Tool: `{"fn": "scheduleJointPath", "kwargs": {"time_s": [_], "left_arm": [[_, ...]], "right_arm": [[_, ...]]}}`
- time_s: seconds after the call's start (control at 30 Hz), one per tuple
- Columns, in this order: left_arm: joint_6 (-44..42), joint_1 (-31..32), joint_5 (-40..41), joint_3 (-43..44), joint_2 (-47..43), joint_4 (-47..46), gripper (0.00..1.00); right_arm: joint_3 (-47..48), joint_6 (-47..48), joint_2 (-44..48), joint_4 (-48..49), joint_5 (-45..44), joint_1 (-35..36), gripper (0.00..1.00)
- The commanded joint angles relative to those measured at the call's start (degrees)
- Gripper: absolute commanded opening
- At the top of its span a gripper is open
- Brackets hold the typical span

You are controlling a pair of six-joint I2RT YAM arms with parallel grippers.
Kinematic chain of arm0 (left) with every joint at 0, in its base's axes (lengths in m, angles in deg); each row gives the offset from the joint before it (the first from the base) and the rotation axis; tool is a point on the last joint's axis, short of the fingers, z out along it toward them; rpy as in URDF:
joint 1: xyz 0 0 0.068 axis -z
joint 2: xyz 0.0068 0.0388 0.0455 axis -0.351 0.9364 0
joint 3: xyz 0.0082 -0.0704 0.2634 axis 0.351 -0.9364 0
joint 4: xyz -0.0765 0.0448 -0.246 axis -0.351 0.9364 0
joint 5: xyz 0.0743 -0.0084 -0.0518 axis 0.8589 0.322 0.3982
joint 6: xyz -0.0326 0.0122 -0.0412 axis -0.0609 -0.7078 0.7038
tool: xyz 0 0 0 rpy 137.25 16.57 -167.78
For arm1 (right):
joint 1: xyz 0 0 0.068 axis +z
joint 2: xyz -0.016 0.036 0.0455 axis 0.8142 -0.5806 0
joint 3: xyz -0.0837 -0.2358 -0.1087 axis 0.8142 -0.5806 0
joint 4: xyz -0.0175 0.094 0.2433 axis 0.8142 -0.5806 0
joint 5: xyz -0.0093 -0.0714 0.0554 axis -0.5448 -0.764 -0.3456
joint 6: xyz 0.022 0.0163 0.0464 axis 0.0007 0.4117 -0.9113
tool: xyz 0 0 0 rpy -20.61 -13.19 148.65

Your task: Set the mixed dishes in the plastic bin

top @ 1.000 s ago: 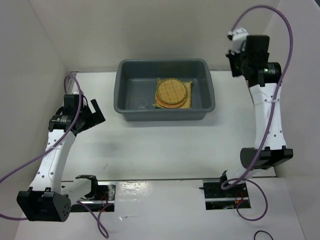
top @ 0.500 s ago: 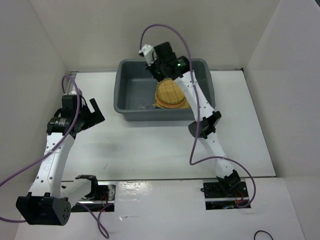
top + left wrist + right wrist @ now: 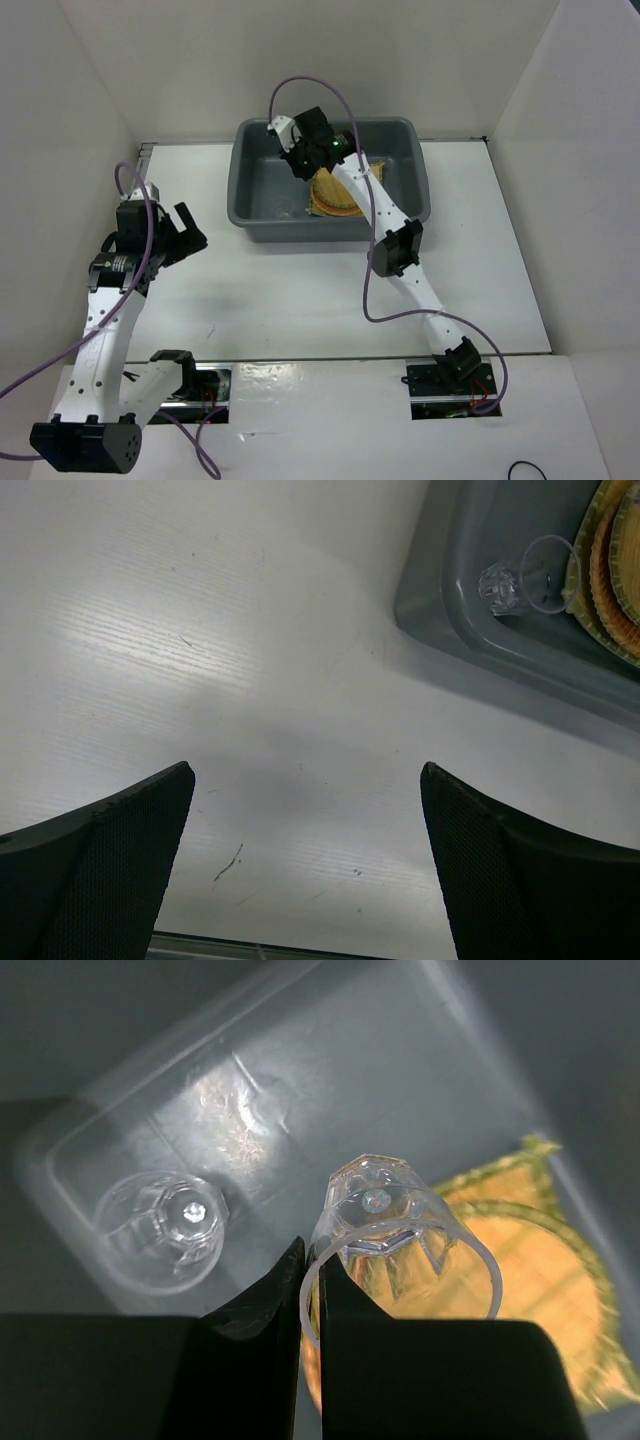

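The dark grey plastic bin (image 3: 236, 196) stands at the back of the table. Inside it lie the yellow woven mat (image 3: 524, 1158) with a round tan-orange disc (image 3: 545, 1275) on top. A clear glass cup (image 3: 160, 1228) stands on the bin floor to their left. My right gripper (image 3: 312, 1282) is shut on the rim of a second clear glass cup (image 3: 400, 1232) and holds it above the bin floor, next to the mat. In the top view the right gripper (image 3: 300, 160) is over the bin's middle. My left gripper (image 3: 305, 780) is open and empty over the bare table.
White walls close the table at the left, back and right. The bin's near left corner (image 3: 440, 595) shows in the left wrist view, with the cup (image 3: 528, 575) inside. The left gripper (image 3: 188, 232) hangs left of the bin.
My right arm has swung from the far right corner to over the bin, and now reaches further left above its floor. My left gripper has hardly moved.
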Motion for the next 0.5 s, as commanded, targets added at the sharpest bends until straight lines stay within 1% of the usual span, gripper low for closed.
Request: {"fn": "scheduleJointPath", "kwargs": {"time_s": [0.0, 0.1, 0.3, 0.4, 0.43, 0.47], "left_arm": [[1.2, 0.3, 0.5, -0.4, -1.2, -2.6, 1.0], [1.2, 0.8, 0.5, -0.4, -1.2, -2.6, 1.0], [2.3, 3.4, 1.7, -0.4, -0.7, -2.6, 1.0], [2.9, 4.9, 2.9, -0.4, -0.2, -2.1, 1.0], [2.9, 5.5, 2.9, -0.4, -0.2, -2.1, 1.0], [2.9, 5.5, 3.6, -0.4, 0.5, -2.1, 1.0]], "right_arm": [[0.6, 2.1, -3.5, 3.4, 2.0, 0.9, 0.09], [0.6, 3.2, -5.2, 4.0, 2.0, 1.5, 0.11], [1.1, 5.7, -8.5, 4.0, 0.7, 2.0, 0.22], [3.8, 6.2, -10.1, 4.0, -0.5, 2.5, 0.31], [3.8, 6.2, -10.1, 4.0, -0.5, 2.5, 0.37], [4.7, 6.2, -10.1, 4.0, -1.8, 2.5, 0.39]]}}
